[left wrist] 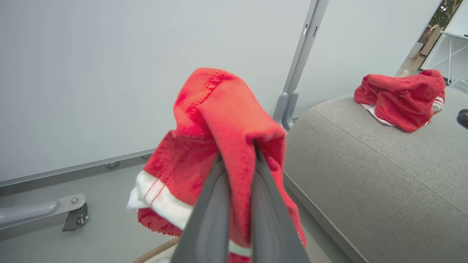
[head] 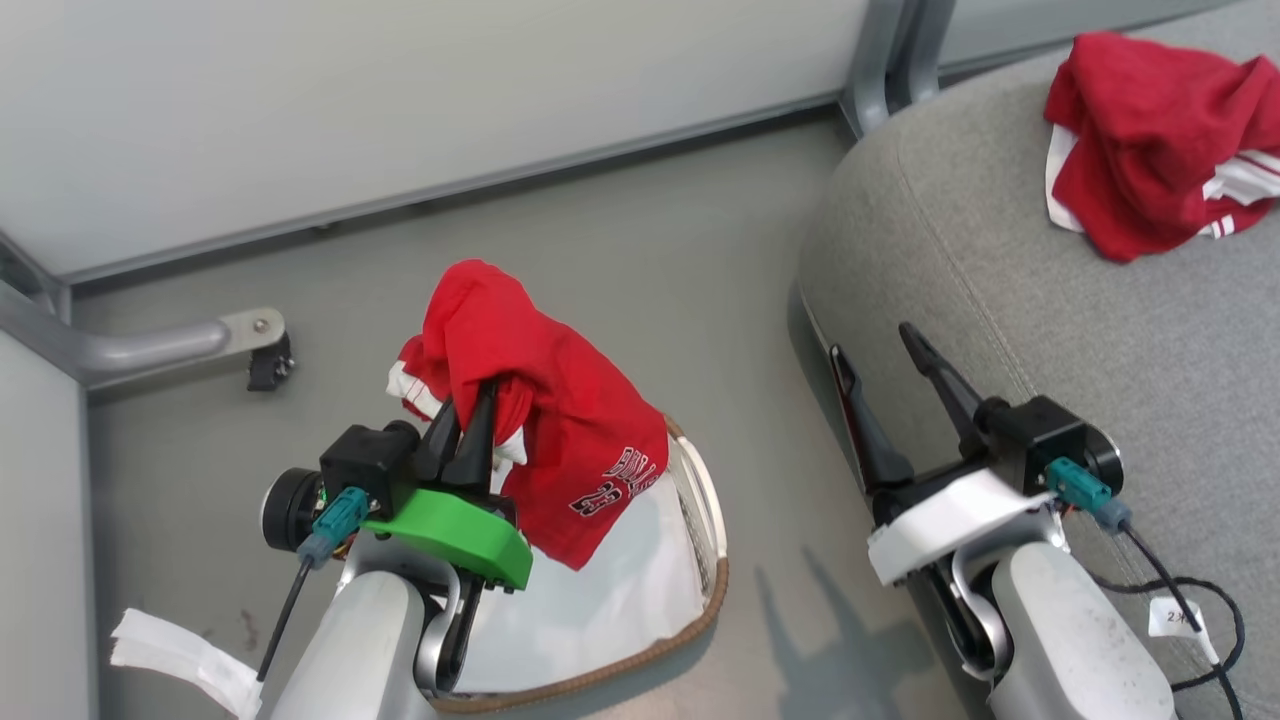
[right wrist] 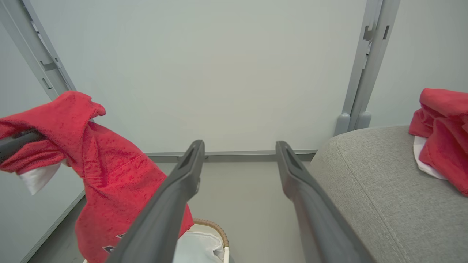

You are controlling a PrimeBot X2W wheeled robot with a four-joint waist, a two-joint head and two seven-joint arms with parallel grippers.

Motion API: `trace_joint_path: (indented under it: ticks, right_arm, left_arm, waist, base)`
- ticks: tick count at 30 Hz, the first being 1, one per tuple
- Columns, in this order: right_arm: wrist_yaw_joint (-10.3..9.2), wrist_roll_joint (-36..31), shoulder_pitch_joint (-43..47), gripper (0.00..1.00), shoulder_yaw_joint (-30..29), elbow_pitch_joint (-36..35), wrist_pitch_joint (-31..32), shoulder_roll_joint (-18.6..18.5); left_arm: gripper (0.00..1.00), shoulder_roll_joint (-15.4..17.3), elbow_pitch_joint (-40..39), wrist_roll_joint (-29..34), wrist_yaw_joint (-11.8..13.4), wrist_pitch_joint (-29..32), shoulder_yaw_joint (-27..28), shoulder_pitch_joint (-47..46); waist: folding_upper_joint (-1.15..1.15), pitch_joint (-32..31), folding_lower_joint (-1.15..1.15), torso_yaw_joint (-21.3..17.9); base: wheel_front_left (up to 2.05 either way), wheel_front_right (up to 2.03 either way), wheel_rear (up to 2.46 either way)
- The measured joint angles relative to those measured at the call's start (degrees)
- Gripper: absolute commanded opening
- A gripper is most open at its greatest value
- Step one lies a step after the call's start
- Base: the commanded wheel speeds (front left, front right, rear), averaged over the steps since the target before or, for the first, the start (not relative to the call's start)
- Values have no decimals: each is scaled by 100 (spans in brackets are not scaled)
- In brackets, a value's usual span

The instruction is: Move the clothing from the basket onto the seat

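The left pincer (head: 466,408) is clenched on a red soft-fabric garment with dark numerals (head: 560,430), which is held lifted above the oval white cloth-lined basket with a brown woven rim (head: 716,590), low in the centre of the head view. The large grey woven-fabric seat (head: 1000,300) lies to the right of that pincer in the frame, with a strip of grey floor (head: 640,270) between.

The garment's long axis is seen to run from a bunched peak at the upper left, draped over the fingers, down to a hem at the lower right. That hem, marked 23, points toward the basket's right rim and the seat.

The right pincer (head: 870,342) is released and grasps nothing. It is placed just beside the seat's rounded edge, nearer than the left, yet the load is carried by the left. A rightward carry across the gap is judged to be required.

Another red garment with white striped trim (head: 1150,140) is already laid on the seat at the upper right.
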Motion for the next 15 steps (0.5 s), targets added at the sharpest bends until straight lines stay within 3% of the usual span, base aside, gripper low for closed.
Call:
trace_joint_path:
  ticks: [15]
  right_arm:
    - [0, 8, 564, 100, 381, 210, 0, -3]
  left_arm:
    - [0, -23, -664, -56, 0, 0, 118, 161]
  waist:
    - [0, -817, 0, 305]
  base:
    - [0, 0, 0]
